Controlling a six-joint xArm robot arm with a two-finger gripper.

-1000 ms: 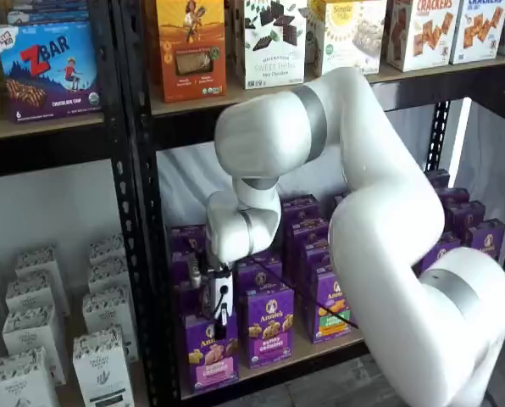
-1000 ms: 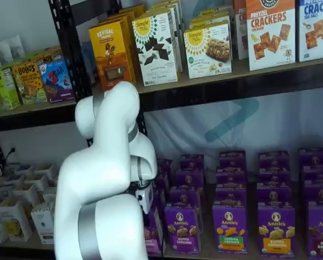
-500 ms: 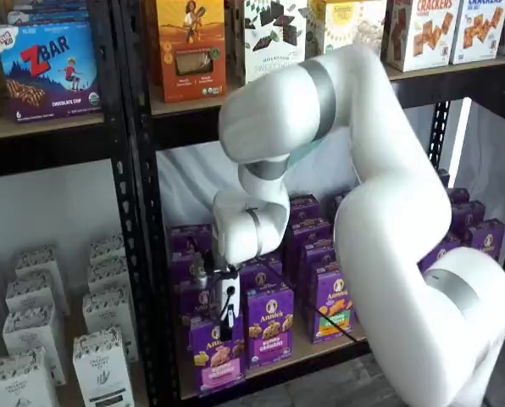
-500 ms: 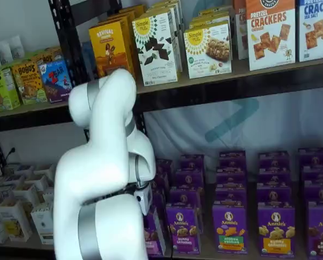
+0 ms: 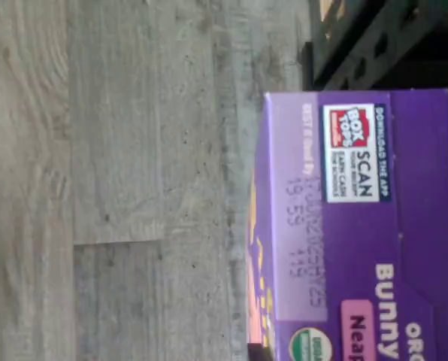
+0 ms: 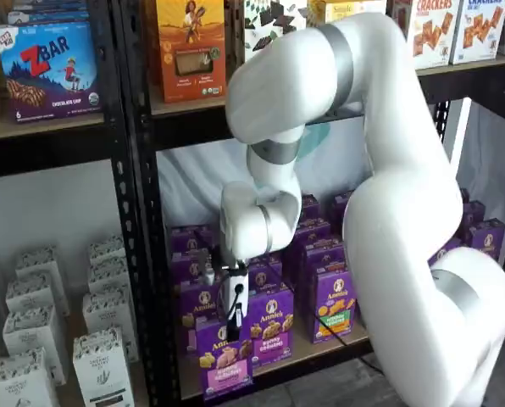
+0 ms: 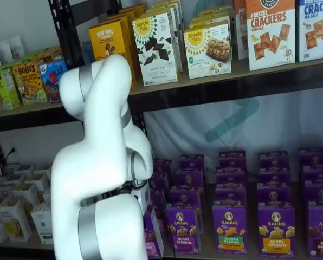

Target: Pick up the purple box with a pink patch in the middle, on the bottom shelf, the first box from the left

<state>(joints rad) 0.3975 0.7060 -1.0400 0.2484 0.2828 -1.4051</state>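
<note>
One small purple cardboard carton with a pink label band [image 6: 225,356] gripped in the closed tool [image 6: 233,315], already out past the front rail of the tan wooden bottom shelf [image 6: 320,348]. Could have slipped (narrow top-edge hold, judging). Five front-row purple cartons counted in that shelf view, held one included.
</note>
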